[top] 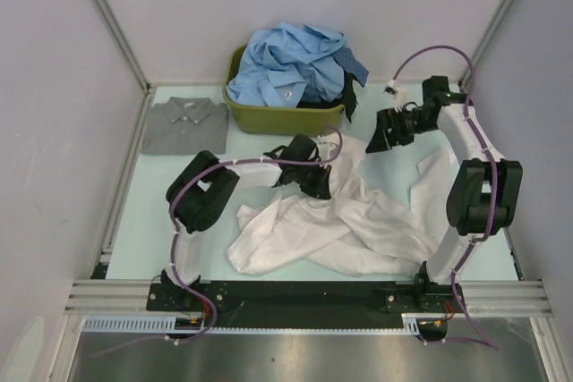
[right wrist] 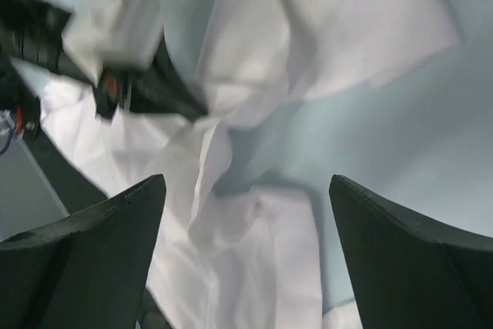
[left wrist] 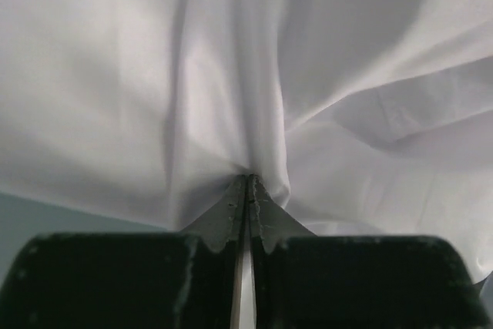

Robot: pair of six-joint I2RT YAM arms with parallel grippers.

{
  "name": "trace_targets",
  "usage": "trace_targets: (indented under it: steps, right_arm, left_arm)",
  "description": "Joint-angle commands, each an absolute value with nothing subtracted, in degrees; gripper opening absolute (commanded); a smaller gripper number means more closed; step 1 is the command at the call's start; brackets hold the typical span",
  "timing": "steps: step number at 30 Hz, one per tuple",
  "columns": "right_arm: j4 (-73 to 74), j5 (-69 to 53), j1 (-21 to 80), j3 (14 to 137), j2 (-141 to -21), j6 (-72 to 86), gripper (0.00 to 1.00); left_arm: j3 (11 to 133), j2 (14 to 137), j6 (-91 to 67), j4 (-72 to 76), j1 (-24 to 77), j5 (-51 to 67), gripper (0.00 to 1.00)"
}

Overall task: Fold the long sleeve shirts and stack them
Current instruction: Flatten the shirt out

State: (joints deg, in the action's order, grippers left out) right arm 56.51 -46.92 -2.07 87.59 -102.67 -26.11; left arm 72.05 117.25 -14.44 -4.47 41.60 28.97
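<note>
- Seen from above, the white shirt (top: pixel 331 225) lies crumpled in the middle of the table (top: pixel 170 239), in front of the tub (top: pixel 277 119). It is not folded yet.
- Blue shirts (top: pixel 291 64) are heaped in the tub. A grey shirt (top: pixel 183 124) lies folded flat at the far left, just beside the tub.
- The left gripper (top: pixel 315 187) is down on the far part of the white shirt. The right gripper (top: pixel 383 139) hangs above the table to the right of it and touches nothing.
- In the left wrist view, the fingers (left wrist: pixel 227 221) are pressed together with a pinch of white cloth between them. The cloth bunches up toward the tips.
- In the right wrist view, the jaws stand wide apart with nothing between them. Below are the white shirt and some bare table, and the left arm (right wrist: pixel 146 90) shows at the top left.
- The step looks like spreading the white shirt flat before folding it. The left side has its hold and the right side has none.
- Next, the right gripper likely needs to come down on an edge of the shirt, well apart from the left pinch, and close on it. The cloth is thin, so it could slip out or come up in two layers.
</note>
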Motion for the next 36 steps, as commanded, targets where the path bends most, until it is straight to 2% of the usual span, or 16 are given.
trace_targets:
  steps: [1,3,5,6,8,9,12,16,19,26,29,32,36]
  right_arm:
    - [45.9,-44.7,5.6,92.8,-107.7,-17.6,0.91]
    - [45.6,-44.1,7.5,93.6,-110.9,-17.6,0.87]
    - [42.0,-42.8,9.9,92.4,-112.3,-17.5,0.86]
    - [40.8,-42.5,10.5,92.1,-112.7,-17.4,0.86]
    - [37.0,-42.0,12.2,91.5,-113.6,-16.4,0.85]
    - [36.5,-41.9,12.7,91.6,-114.1,-15.4,0.84]
    - [35.0,-41.0,15.5,91.7,-115.1,-14.9,0.8]
    - [31.9,-37.0,19.4,90.2,-115.7,-13.1,0.79]
    - [29.3,-31.8,22.7,89.2,-117.2,-11.3,0.81]
    - [29.4,-25.7,28.3,94.0,-123.8,-11.3,0.8]
    - [31.3,-23.2,29.7,96.2,-126.5,-12.2,0.77]
    - [34.7,-21.8,30.2,98.3,-127.6,-13.0,0.69]
    - [31.3,-17.2,30.6,93.4,-124.1,-12.1,0.69]
  left_arm:
    - [70.1,113.7,-8.0,-6.8,45.5,30.2,0.11]
    - [68.5,111.6,-6.9,-3.3,45.9,31.5,0.14]
    - [63.8,106.7,-6.1,2.6,45.8,33.0,0.24]
    - [59.9,104.8,-5.4,4.6,45.6,33.8,0.34]
    - [55.7,98.2,-5.7,10.2,44.7,34.0,0.46]
    - [52.5,96.3,-5.7,11.4,44.5,33.8,0.57]
    - [50.1,89.1,-3.4,9.9,43.2,32.5,0.69]
    - [49.0,83.3,-2.5,3.6,39.0,32.3,0.72]
    - [48.2,80.3,-4.1,-1.1,33.2,31.7,0.72]
    - [51.6,75.2,-3.0,-9.4,14.8,32.3,0.73]
    - [53.0,73.1,-1.2,-12.6,10.2,33.0,0.73]
    - [53.2,70.3,-0.2,-13.8,7.7,32.3,0.73]
    - [52.4,67.0,1.3,-13.3,6.3,32.1,0.73]
